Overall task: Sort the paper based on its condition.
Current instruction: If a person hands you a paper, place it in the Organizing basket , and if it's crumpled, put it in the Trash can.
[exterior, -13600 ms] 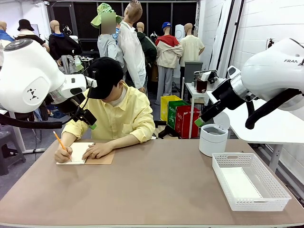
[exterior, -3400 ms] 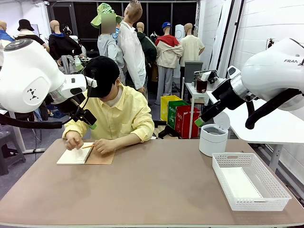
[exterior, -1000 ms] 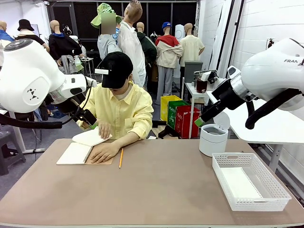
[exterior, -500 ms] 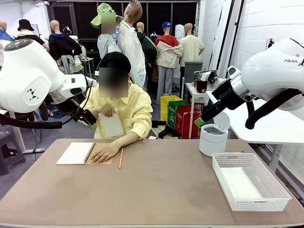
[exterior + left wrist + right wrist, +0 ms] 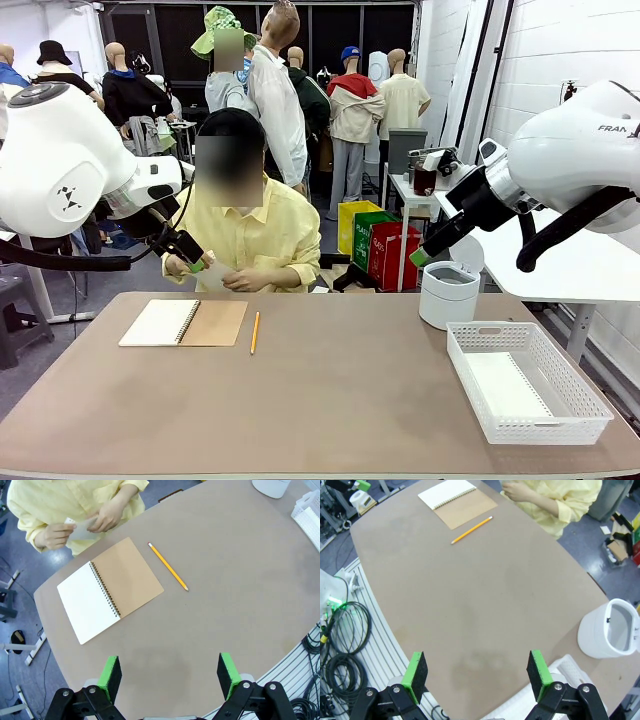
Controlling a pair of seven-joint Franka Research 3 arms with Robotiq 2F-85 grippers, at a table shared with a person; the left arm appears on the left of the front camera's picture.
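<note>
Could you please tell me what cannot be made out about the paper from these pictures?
- Front view: the thin white paper sheet is partly covered by the person's hands and the left gripper.
- Left wrist view: the sheet is tilted and only partly visible; its condition is unreadable.
- Right wrist view: the top edge crops the hands.

Surface: brown table (image 5: 330, 400) | On it: open spiral notebook (image 5: 183, 323), yellow pencil (image 5: 254, 332) just beside it, white bin (image 5: 447, 294), white basket (image 5: 526, 395) at the right.
</note>
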